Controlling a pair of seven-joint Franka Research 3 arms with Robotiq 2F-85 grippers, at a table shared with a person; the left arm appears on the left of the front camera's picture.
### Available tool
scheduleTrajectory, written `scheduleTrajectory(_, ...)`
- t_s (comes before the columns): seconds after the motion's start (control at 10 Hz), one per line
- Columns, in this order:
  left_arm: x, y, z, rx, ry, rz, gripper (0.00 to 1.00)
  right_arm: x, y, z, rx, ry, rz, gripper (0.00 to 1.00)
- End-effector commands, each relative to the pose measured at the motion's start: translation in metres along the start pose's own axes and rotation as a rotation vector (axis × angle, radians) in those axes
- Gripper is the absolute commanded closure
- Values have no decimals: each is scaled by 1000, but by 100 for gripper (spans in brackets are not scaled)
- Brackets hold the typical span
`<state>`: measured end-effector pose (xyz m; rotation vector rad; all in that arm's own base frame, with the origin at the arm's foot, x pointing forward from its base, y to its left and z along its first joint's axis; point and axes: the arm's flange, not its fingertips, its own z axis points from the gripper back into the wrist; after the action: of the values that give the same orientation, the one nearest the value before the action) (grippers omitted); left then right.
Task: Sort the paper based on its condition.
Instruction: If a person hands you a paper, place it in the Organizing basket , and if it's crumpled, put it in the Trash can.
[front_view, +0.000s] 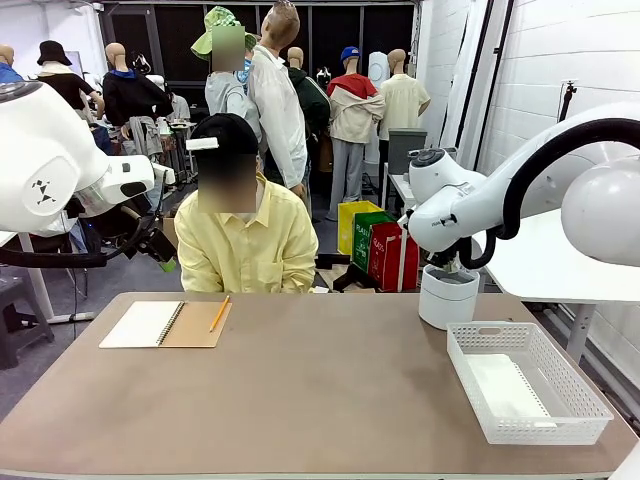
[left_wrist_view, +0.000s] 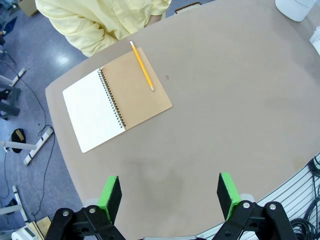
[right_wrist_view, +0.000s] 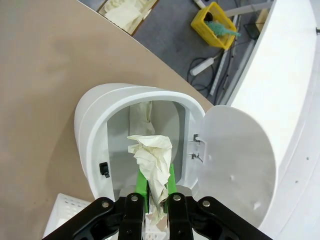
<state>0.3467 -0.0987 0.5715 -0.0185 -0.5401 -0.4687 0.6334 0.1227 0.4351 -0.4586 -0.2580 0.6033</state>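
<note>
A notebook (left_wrist_view: 117, 98) with pencil (left_wrist_view: 142, 65) lies at eleven o'clock. The right gripper (right_wrist_view: 156, 192) pinches crumpled paper (right_wrist_view: 152, 160) over the open bin (right_wrist_view: 95, 125); the left gripper (left_wrist_view: 170, 192) gapes empty.

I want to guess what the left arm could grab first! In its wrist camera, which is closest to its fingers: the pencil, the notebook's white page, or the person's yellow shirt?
1. White page of the notebook, nearest the left gripper, up and to the left.
2. Pencil, farther up, lying on the brown cover.
3. Yellow shirt, farthest, at the top edge beyond the table.
</note>
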Motion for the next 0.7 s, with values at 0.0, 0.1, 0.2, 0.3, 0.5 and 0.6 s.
scheduleTrajectory(0.0, 0, 1, 0, 3, 0, -2, 0, 4, -1, -7, -53, -4, -24, 85)
scheduleTrajectory(0.1, 0, 1, 0, 3, 0, -2, 0, 3, -2, -9, -58, 2, -26, 85)
scheduleTrajectory(0.2, 0, 1, 0, 3, 0, -2, 0, 4, -3, -9, -56, 5, -30, 85)
scheduleTrajectory(0.3, 0, 1, 0, 3, 0, -2, 0, 4, -3, -10, -60, 16, -32, 73)
scheduleTrajectory(0.5, 0, 1, 0, 3, 0, -2, 0, 5, -4, -11, -58, 26, -37, 33)
scheduleTrajectory(0.6, 0, 1, 0, 3, 0, -2, 0, 5, -5, -11, -61, 33, -39, 13)
